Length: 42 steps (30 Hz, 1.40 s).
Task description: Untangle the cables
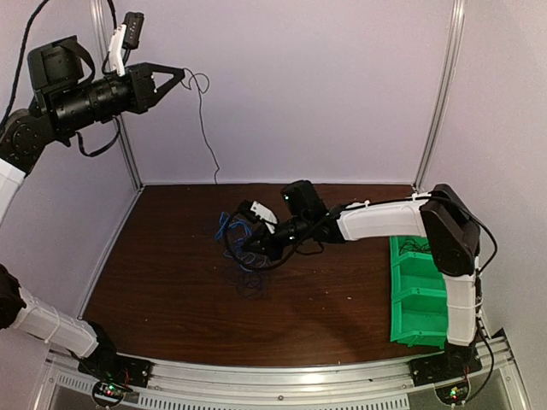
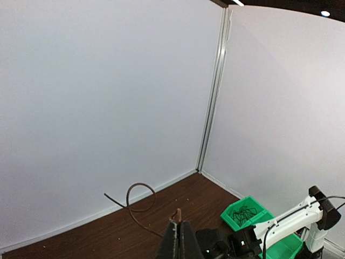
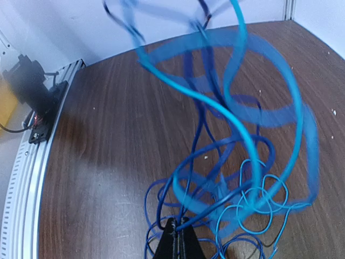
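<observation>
Several green bins [image 1: 408, 318] right of cables [image 1: 234, 227], right arm [image 1: 376, 220] between

In the right wrist view the nearest blue cables [image 3: 242, 102] are blurring and running off the top edge; the fingers [image 3: 168, 247] of the right gripper [image 3: 177, 222] are being cropped at the bottom. The cables are hiding which strand those fingers are pinching. Dark strands in the green bin [image 2: 235, 206] are showing too small to identify.

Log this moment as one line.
left gripper: shut on brown cable, raised | right gripper: shut on blue cable in tangle on table
</observation>
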Each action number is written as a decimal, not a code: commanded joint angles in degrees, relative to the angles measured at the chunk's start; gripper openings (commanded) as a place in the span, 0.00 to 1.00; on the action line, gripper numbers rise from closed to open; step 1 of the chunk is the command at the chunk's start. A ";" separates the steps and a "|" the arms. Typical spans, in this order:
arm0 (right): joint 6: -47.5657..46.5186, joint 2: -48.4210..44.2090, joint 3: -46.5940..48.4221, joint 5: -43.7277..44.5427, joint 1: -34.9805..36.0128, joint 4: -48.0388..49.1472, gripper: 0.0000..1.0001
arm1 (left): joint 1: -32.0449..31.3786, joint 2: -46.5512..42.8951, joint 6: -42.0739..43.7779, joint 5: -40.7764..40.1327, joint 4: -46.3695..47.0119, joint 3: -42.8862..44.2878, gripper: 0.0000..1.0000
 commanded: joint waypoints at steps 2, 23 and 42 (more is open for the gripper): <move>-1.02 1.26 -3.81 3.87 -0.32 1.77 0.00 | -0.32 2.22 3.13 -5.45 -1.67 12.56 0.00; -8.53 -6.79 -6.01 0.38 -3.72 -5.40 0.25 | -0.32 3.95 0.58 -1.62 0.22 19.49 0.00; -12.96 -13.53 3.59 -2.60 -0.53 -15.75 0.55 | -0.32 0.85 -2.32 4.26 5.98 2.75 0.00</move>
